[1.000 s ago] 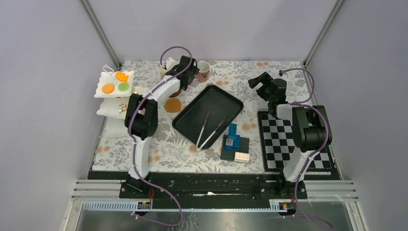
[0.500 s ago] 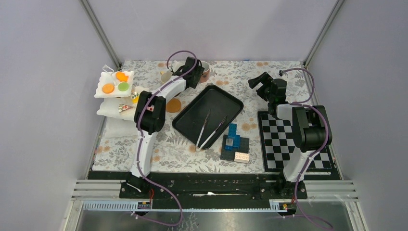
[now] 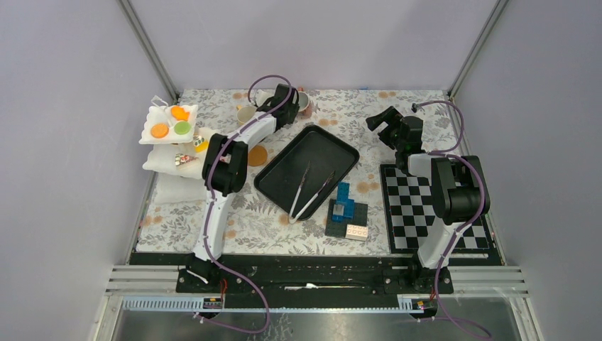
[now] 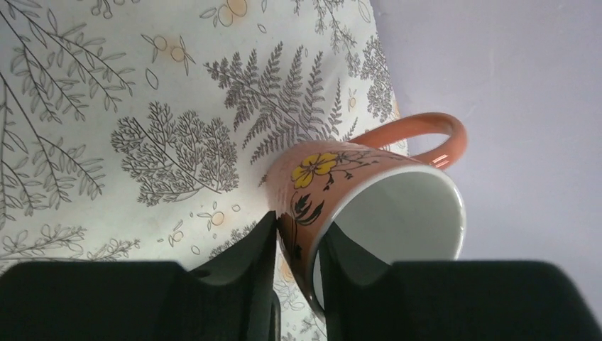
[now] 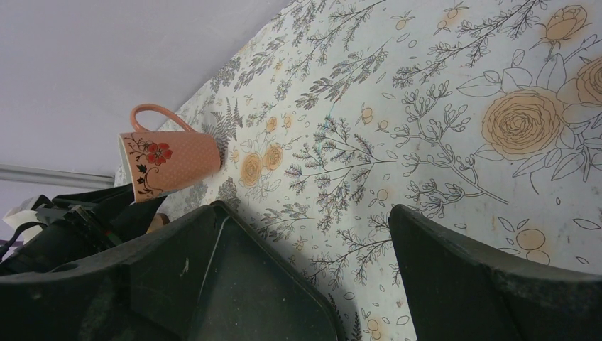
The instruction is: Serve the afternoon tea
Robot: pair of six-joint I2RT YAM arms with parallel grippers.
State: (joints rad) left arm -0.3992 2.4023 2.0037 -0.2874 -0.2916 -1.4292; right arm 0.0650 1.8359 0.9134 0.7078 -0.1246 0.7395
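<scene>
My left pincer (image 4: 297, 277), which 1 second ago hung at 9 o'clock of the pinkish patterned mug (image 4: 319, 167), now closes on its wall, 1 finger inside and 1 outside. The mug is at the far edge of the table (image 3: 397, 106), at 12 o'clock of the black tray (image 3: 334, 153). My right pincer (image 5: 305, 213) stays spread and unmoved.

pinkish patterned mug (image 4: 369, 185): glossy glazed | tablecloth (image 4: 106, 106): matt printed cloth | tray (image 3: 298, 145): matt black | tongs (image 3: 299, 188): shiny metal

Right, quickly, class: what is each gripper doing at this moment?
Left gripper: closing on the wall of the pinkish flower-patterned ceramic mug.
Right gripper: open, holding nothing.
</scene>
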